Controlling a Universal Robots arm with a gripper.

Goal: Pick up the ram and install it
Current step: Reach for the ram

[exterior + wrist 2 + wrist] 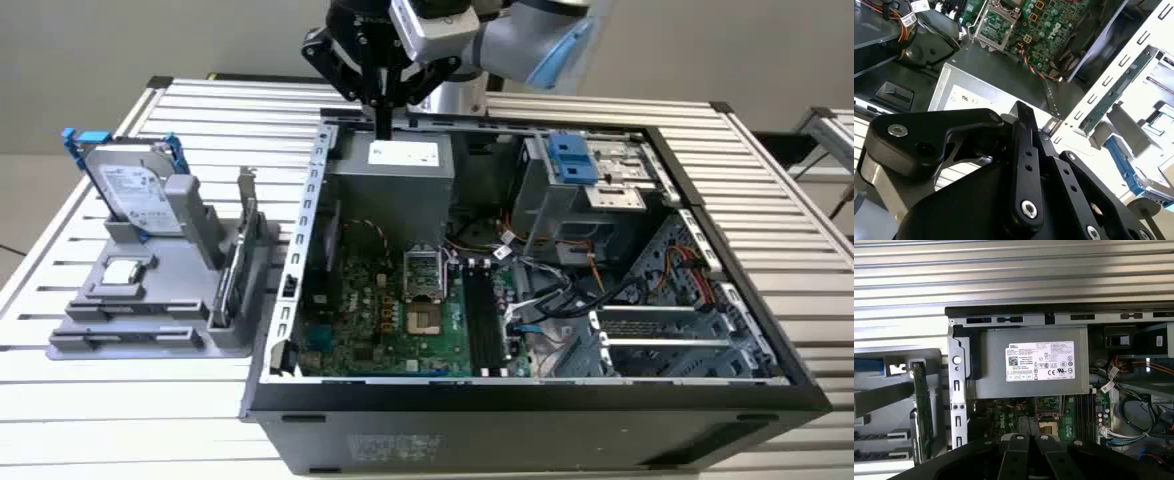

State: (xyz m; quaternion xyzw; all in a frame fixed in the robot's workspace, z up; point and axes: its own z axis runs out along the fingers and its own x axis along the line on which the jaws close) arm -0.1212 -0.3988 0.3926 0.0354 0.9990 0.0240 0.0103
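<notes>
Gripper (384, 130) sits upper middle of the exterior view, pointing straight down, tips just above the grey power supply (394, 165) at the far end of the open computer case (534, 405). The claw is closed and holds nothing. The ram (227, 285) is not picked. An expansion card, a thin green board, stands on edge in the grey holder (134, 335), left of centre in the exterior view, just beside the case's outer side wall. The same green strip shows in both wrist views (921, 410) (1114, 92), next to the perforated case wall and well apart from the gripper. A hard drive (134, 195) with blue rails stands upright at the holder's far left. Inside the case, the green motherboard (360, 320) lies lower middle of the exterior view, with black memory slots (483, 325) to its right and a bundle of cables (574, 290) further right. Case and holder both rest on a slatted metal table (120, 420).
</notes>
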